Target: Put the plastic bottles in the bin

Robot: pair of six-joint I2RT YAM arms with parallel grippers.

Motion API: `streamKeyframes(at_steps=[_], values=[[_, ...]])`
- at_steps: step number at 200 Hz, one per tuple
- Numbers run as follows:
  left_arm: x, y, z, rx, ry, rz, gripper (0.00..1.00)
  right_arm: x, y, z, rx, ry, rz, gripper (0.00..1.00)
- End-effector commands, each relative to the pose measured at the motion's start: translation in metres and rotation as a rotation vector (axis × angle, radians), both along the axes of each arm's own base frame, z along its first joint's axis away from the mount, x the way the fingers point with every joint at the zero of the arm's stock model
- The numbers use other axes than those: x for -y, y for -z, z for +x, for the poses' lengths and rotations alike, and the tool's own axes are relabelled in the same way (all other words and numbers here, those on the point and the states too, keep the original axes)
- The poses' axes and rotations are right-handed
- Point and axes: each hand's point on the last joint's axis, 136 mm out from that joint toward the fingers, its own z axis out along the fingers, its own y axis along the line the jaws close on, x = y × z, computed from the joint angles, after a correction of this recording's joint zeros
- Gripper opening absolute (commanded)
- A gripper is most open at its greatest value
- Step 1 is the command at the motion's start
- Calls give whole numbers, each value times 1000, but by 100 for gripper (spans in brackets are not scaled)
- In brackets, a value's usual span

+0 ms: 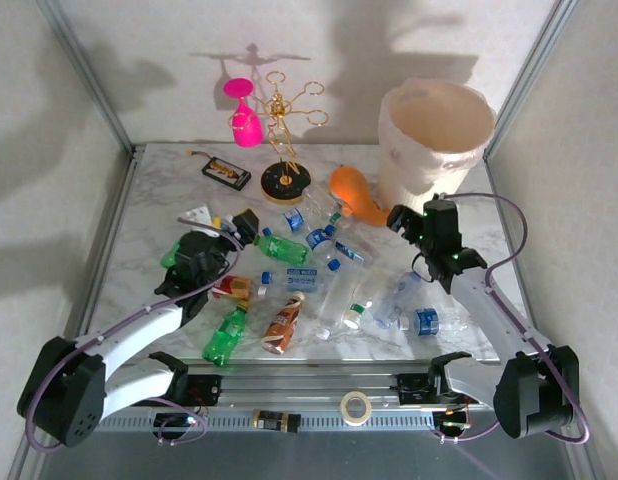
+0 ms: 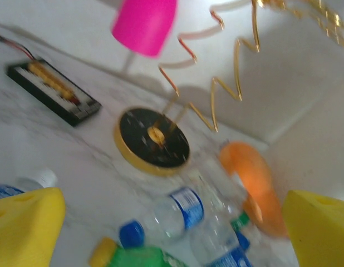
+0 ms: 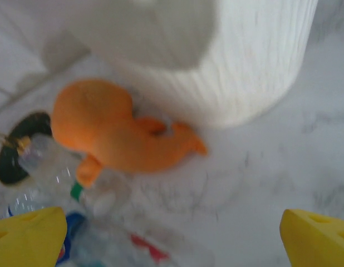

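- Bin point(image 1: 436, 140): large cream-white round container with wrinkled walls. It stands upright with its mouth facing up, so I judge bottles get dropped in from above.
- Plastic bottles point(image 1: 319, 275): small clear, green, brown and red-labelled ones. Every bottle I can see lies on its side on the marble table point(image 1: 159, 200), scattered left of the bin and nearer me, all outside it.
- Right gripper point(image 1: 407, 220) hovers just in front of the bin's foot, on its left. The yellow fingers point(image 3: 27, 233) are spread wide with nothing between them, and I read that as staged for a pick.
- On the right wrist view, clear bottles point(image 3: 55, 178) lie just under the left finger, low and to the left. The bin wall point(image 3: 244, 61) is straight ahead.
- Left gripper point(image 1: 251, 222) is well left of the bin, over the far-left edge of the bottle pile. Its jaws are also wide apart and empty.
- On the left wrist view, a green bottle with a yellow cap point(image 2: 133, 257) and a blue-capped clear bottle point(image 2: 166, 214) sit between the spread fingers point(image 2: 27, 222), slightly ahead. My guess is one of these is the left arm's nearest target.
- Orange fish-shaped toy point(image 3: 116, 130) lies tight beside the bin's foot on the left. I cannot tell if it touches. It is a distractor, and it crowds the right arm's approach.
- Gold wire rack point(image 1: 286, 120) with a pink glass point(image 1: 245, 115) stands far left of the bin, clear of the work.
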Motion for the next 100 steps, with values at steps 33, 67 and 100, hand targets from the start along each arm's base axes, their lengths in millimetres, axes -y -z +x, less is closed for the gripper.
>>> streamKeyframes(at_steps=[33,67,100], values=[[52,1,13,-9,123,-40,99,25,45,-82,-389,125,-60,92],[62,5,21,-9,150,-9,100,22,63,-97,-428,143,0,88],[55,11,18,-23,125,17,100,10,88,-97,-451,127,67,84]])
